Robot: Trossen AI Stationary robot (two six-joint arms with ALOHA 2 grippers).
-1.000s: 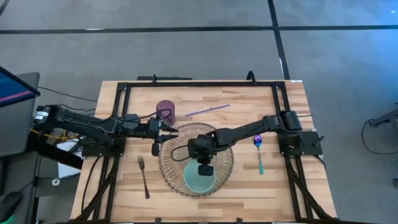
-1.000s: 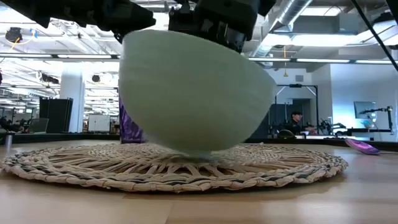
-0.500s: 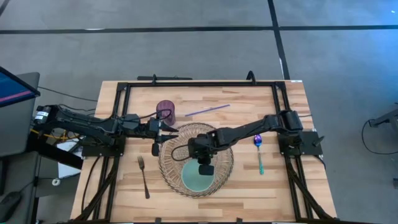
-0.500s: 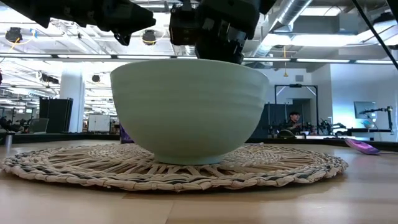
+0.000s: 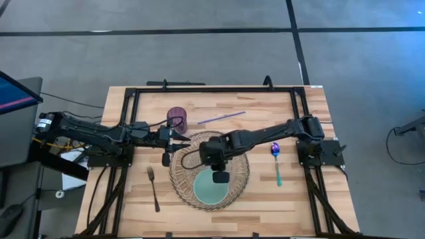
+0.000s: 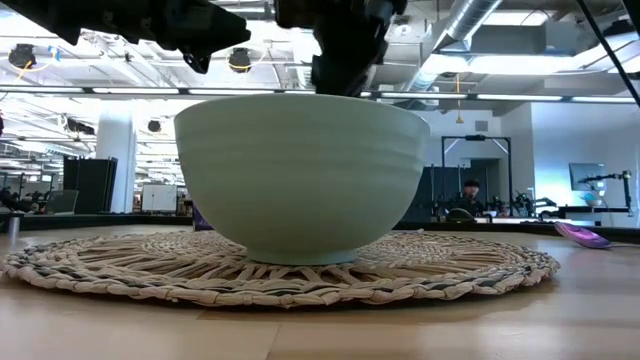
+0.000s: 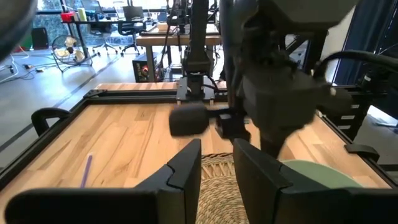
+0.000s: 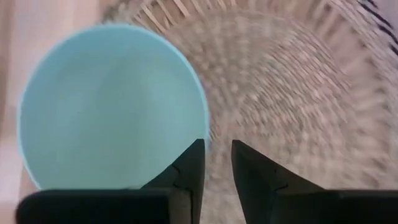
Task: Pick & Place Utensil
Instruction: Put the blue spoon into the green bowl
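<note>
A pale green bowl (image 5: 211, 188) (image 6: 300, 180) stands upright on its foot on a round woven mat (image 5: 196, 154). My right gripper (image 8: 216, 152) (image 5: 220, 176) hovers above the bowl's far rim, open by a narrow gap and holding nothing. It looks down on the mat beside the bowl (image 8: 112, 106). A fork (image 5: 153, 188) lies left of the mat. A spoon with a purple head and a teal handle (image 5: 277, 162) lies right of it. My left gripper (image 7: 216, 155) waits at the mat's left edge by a purple cup (image 5: 176, 119), its fingers a little apart.
A thin purple stick (image 5: 221, 117) lies on the wood toward the far edge. A black frame (image 5: 199, 88) borders the tabletop. Bare wood shows near the front edge on both sides of the mat. A person sits in the room beyond the table (image 6: 472, 195).
The bowl, tilted under my right gripper a second ago, has settled level on the mat. My right gripper has come off the bowl's rim, risen and drawn back slightly toward the far edge.
</note>
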